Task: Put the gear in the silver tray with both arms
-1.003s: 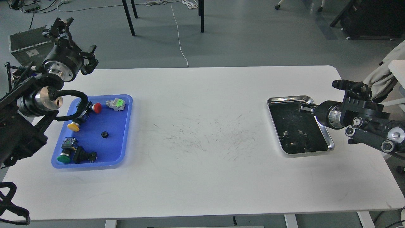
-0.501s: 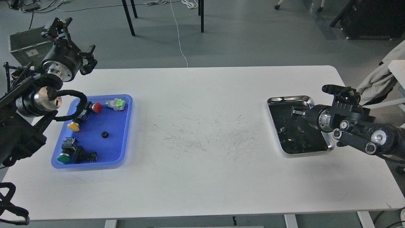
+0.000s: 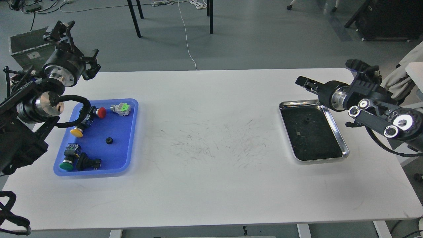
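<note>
The silver tray (image 3: 337, 132) lies on the right of the white table. A small dark round piece (image 3: 306, 120), perhaps the gear, lies on its floor near the far end. A small black gear-like piece (image 3: 109, 140) lies in the blue tray (image 3: 130, 155) on the left. My right gripper (image 3: 302, 81) is raised beyond the silver tray's far rim, pointing left, with nothing visible in it; its fingers are too dark to tell apart. My left gripper (image 3: 77, 45) is held high behind the blue tray's far left corner, open and empty.
The blue tray also holds a red push button (image 3: 101, 112), a yellow one (image 3: 76, 132), a green one (image 3: 66, 165), a grey-green part (image 3: 121, 108) and a black switch (image 3: 87, 162). A grey box (image 3: 26, 46) stands off the table at far left.
My right gripper has lifted out of the silver tray and moved up and back past its far rim. A small dark piece now shows on the tray floor. My left arm barely moved.
</note>
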Motion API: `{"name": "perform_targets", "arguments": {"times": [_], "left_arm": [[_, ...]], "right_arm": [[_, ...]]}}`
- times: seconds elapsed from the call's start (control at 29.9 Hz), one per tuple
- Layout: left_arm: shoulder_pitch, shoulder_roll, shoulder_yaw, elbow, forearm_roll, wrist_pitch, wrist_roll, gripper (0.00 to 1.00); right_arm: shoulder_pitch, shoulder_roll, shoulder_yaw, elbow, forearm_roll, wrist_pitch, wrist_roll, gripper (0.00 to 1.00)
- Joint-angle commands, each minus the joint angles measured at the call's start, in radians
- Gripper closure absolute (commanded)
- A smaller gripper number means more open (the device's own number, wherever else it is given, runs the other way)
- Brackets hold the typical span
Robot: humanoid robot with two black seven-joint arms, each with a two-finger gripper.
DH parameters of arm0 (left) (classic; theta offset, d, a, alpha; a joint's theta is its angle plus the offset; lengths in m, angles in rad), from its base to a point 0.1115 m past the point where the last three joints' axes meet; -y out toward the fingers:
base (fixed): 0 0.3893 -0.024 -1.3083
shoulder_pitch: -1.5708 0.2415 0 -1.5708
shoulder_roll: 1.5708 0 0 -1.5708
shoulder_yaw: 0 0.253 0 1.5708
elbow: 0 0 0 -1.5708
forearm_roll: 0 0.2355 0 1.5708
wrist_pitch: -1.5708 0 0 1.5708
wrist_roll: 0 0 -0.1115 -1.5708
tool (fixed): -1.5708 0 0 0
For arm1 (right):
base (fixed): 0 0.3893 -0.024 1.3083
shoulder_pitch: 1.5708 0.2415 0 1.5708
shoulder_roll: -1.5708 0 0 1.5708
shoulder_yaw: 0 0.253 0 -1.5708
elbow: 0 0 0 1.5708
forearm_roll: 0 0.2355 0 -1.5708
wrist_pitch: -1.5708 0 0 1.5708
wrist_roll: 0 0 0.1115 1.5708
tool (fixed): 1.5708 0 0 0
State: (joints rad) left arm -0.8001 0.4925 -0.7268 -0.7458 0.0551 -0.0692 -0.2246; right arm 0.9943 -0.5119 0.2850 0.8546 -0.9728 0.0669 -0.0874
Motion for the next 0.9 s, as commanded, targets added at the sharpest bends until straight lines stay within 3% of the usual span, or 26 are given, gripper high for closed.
{"name": "perform_targets", "arguments": {"times": [0.0, 0.1, 0.23, 0.37, 0.57, 0.7, 0.87], "left_arm": [[0.002, -0.005, -0.011, 0.083, -0.003, -0.003, -0.01, 0.02], [-0.01, -0.009, -0.011, 0.164, -0.009, -0.015, -0.007, 0.02], [-0.019, -0.002, 0.004, 0.131, 0.0, -0.05, 0.002, 0.02], [-0.01, 0.061, 0.01, -0.027, 0.028, -0.049, 0.008, 0.02], [-0.007, 0.228, 0.116, -0.349, 0.173, -0.053, 0.008, 0.02], [-0.005, 0.331, 0.226, -0.489, 0.342, -0.064, 0.007, 0.02], [-0.002, 0.411, 0.355, -0.537, 0.729, -0.067, -0.012, 0.02]], "right_arm": [[-0.002, -0.002, 0.169, 0.001, 0.19, 0.002, 0.0, 0.23], [-0.009, -0.003, 0.291, 0.001, 0.418, 0.036, 0.001, 0.2], [-0.065, -0.019, 0.423, 0.001, 0.711, 0.097, 0.003, 0.18], [-0.193, -0.026, 0.598, 0.001, 0.962, 0.217, 0.003, 0.16], [-0.414, -0.027, 0.848, 0.037, 1.108, 0.387, 0.0, 0.07], [-0.506, -0.014, 0.901, 0.057, 1.154, 0.406, 0.005, 0.06], [-0.56, -0.008, 0.911, 0.055, 1.163, 0.406, 0.023, 0.03]]}}
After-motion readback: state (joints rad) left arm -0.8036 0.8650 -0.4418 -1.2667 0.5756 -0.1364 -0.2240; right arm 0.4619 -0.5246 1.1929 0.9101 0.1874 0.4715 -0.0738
